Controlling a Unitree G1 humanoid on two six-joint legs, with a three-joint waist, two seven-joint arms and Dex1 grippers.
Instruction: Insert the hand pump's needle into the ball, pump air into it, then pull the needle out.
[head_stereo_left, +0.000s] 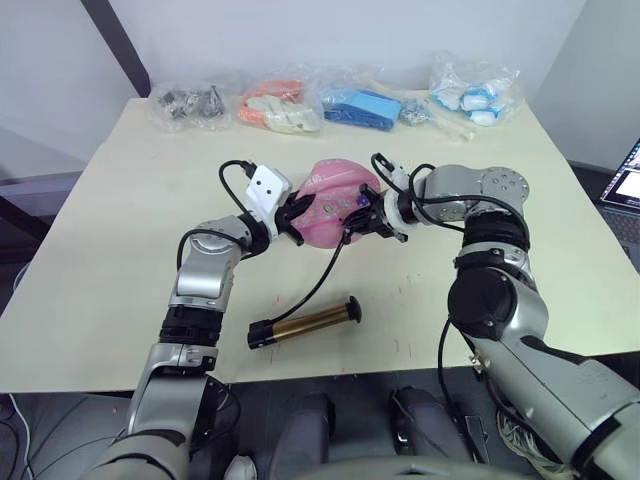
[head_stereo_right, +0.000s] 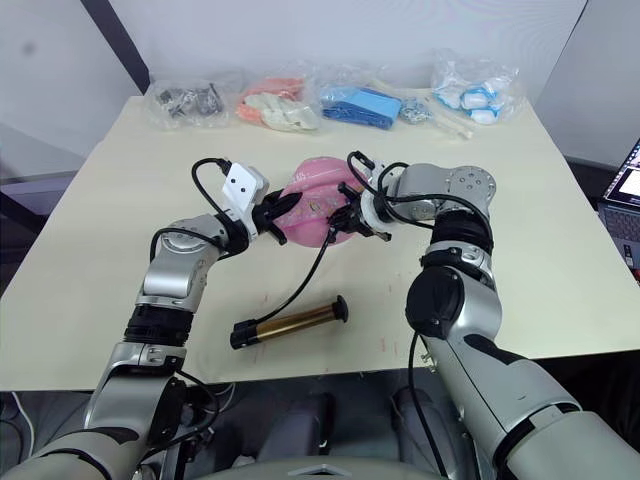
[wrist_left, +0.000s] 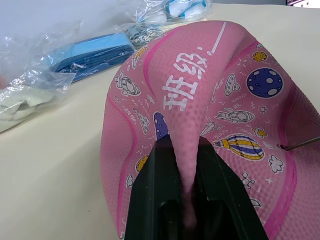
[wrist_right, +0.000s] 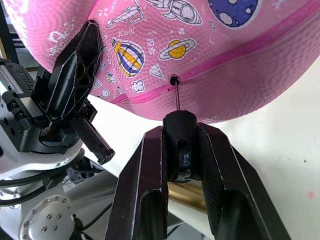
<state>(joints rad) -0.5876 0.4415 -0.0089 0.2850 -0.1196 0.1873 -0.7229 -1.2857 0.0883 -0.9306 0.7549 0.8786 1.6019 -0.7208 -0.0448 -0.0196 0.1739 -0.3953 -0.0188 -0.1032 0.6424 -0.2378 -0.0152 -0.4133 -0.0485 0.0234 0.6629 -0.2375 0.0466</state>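
Observation:
The pink ball (head_stereo_left: 338, 190), partly deflated and printed with cartoons, is held up above the middle of the table. My left gripper (wrist_left: 181, 150) is shut on a fold of the ball's skin on its left side. My right gripper (wrist_right: 181, 132) is shut on the black fitting (wrist_right: 180, 120) of the needle (wrist_right: 176, 97). The needle's tip meets the ball's valve hole (wrist_right: 173, 79) at a seam. The hand pump (head_stereo_left: 305, 323) lies flat on the table nearer to me, with its black hose (head_stereo_left: 325, 272) curving up to my right gripper (head_stereo_left: 368, 222).
Several clear bags line the table's far edge: dark parts (head_stereo_left: 190, 103), orange and white items (head_stereo_left: 280, 108), blue items (head_stereo_left: 360, 106), white and blue items (head_stereo_left: 475, 92). A laptop (head_stereo_left: 625, 195) stands beyond the right edge.

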